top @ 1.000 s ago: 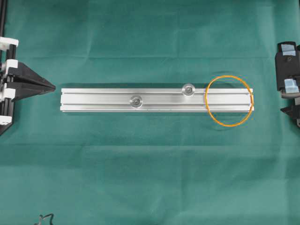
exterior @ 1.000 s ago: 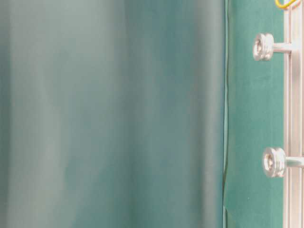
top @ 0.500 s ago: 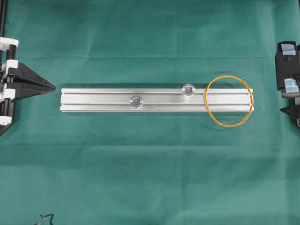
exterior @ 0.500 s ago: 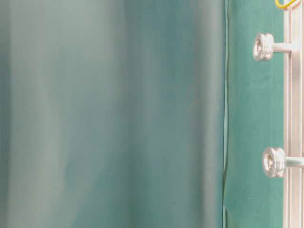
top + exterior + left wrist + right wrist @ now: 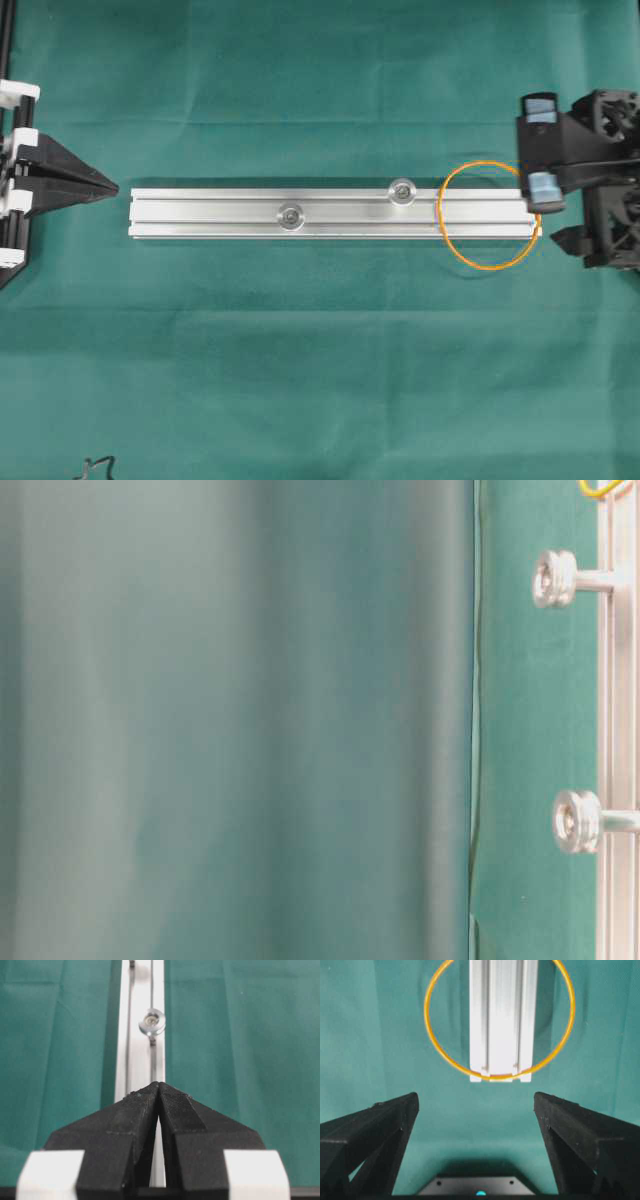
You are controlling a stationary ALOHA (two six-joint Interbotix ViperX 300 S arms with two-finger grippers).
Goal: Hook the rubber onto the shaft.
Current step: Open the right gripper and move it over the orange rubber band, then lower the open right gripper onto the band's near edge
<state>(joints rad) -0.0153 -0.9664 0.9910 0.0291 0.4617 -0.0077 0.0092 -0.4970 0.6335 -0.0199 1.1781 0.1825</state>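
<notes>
The rubber (image 5: 441, 215) is a thin orange loop lying flat around the right end of the silver rail (image 5: 220, 213). Two silver shafts (image 5: 402, 190) (image 5: 291, 215) stand on the rail, and neither touches the loop. My right gripper (image 5: 548, 214) hovers just off the rail's right end, open and empty. In the right wrist view the rubber (image 5: 426, 1015) and the rail end (image 5: 502, 1020) lie ahead of the gripper (image 5: 476, 1100). My left gripper (image 5: 113, 187) is shut, pointing at the rail's left end. Its wrist view shows the gripper (image 5: 159, 1085) and a shaft (image 5: 152, 1022) beyond.
Green cloth (image 5: 320, 380) covers the table. A small dark object (image 5: 95, 466) lies at the front left edge. The table-level view shows both shafts (image 5: 555, 578) (image 5: 578, 821) sideways beside a blurred green drape (image 5: 240, 720).
My right gripper has moved left from the table's edge to the rail's right end, still open. The left gripper, the rail and the rubber have not moved.
</notes>
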